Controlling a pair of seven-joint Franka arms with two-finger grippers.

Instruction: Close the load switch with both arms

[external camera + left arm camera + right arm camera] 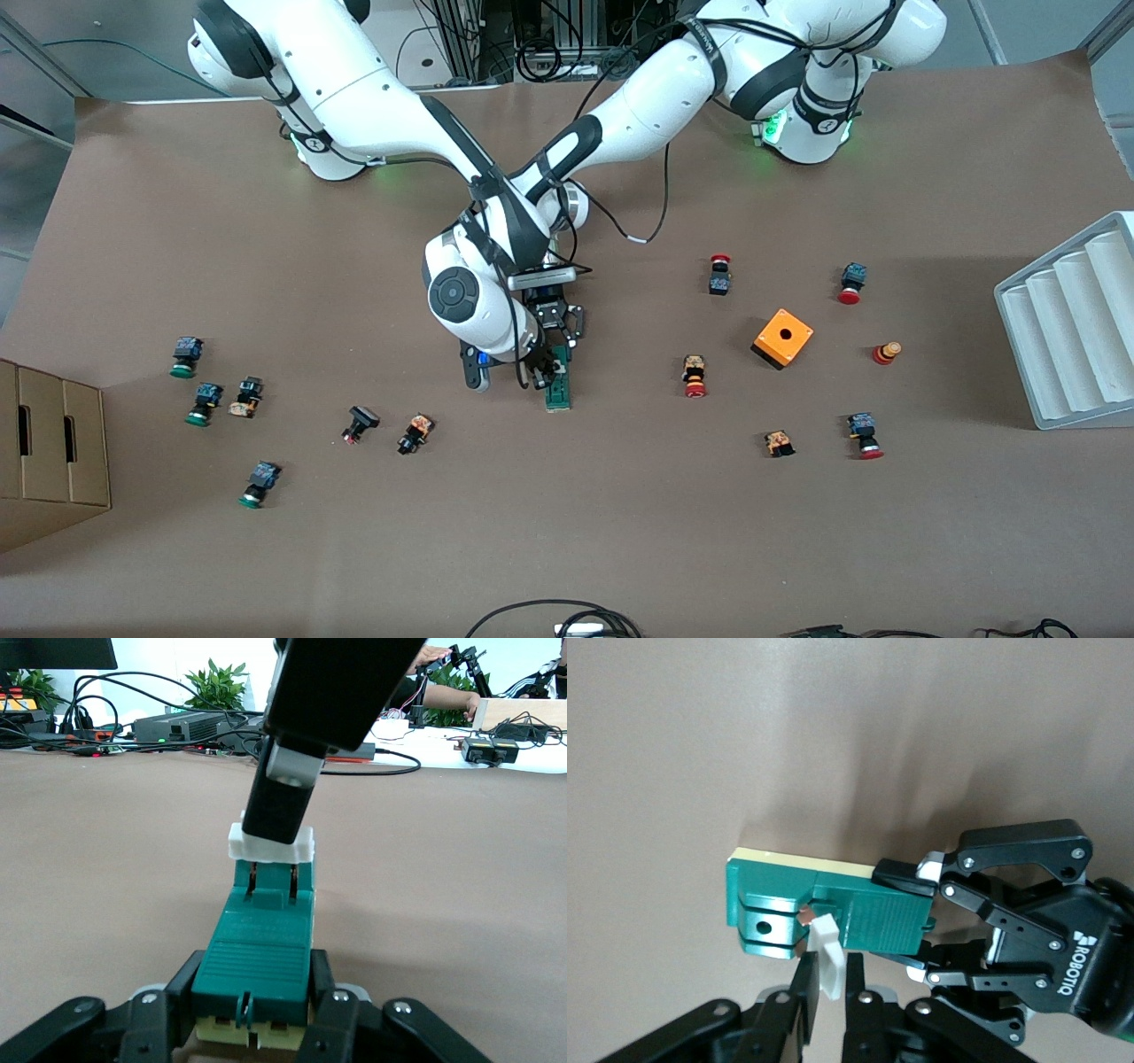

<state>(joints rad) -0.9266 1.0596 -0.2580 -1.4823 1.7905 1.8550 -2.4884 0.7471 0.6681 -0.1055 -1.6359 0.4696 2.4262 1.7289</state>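
Slim green rectangular load switch point(558, 387) lying flat near middle of brown paper-covered table point(620, 532), well apart from every edge. Left gripper point(926, 923) clamping switch's ribbed body from both sides (grip showing clearly in both wrist views). Right gripper point(276, 835) pinching small white sliding handle point(826, 958) between closed fingers, handle standing up from switch. Orange cube box point(783, 338) sitting toward left arm's end of table, scattered push buttons lying toward both ends.
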